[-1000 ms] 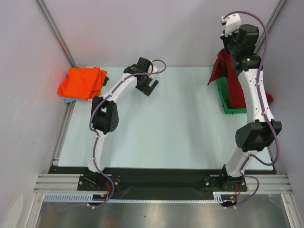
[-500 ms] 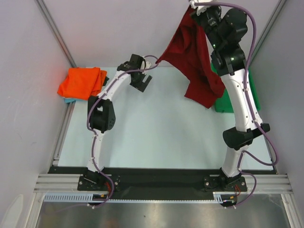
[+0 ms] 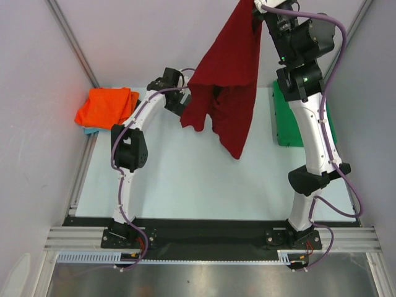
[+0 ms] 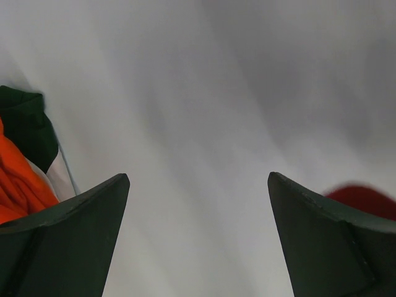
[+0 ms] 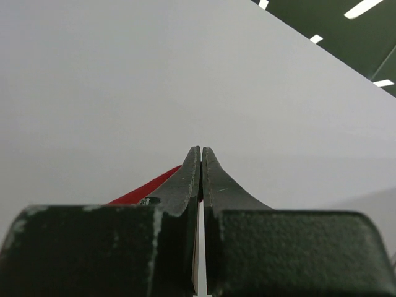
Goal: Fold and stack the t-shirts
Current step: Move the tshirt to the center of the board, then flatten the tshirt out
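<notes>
Pale mint table (image 3: 185,179) boxed in by plain grey walls, nothing fancy; the maroon t-shirt (image 3: 226,93) is hoisted way up over the far middle of the table, dangling from the right gripper (image 3: 257,6), whose jaws are pinched tight on a bit of the cloth (the wrist view shows just a red sliver beside the closed fingers); it hangs in long loose folds with a sleeve flopping out low on the left side. The left gripper (image 3: 176,102) sits right next to that low edge, jaws spread wide with nothing in them; can't tell if it's touching the fabric. The orange t-shirt (image 3: 105,106) lies folded in the far left corner on top of a teal t-shirt (image 3: 91,130) that only peeks out at the edge; the green tray (image 3: 286,124) is over on the right. My guess on handling: light, floppy, zero stiffness, so it'll swing and bunch; a second pinch at the hem or a lower corner seems the way to spread it flat; grab too little and it could slip out.
</notes>
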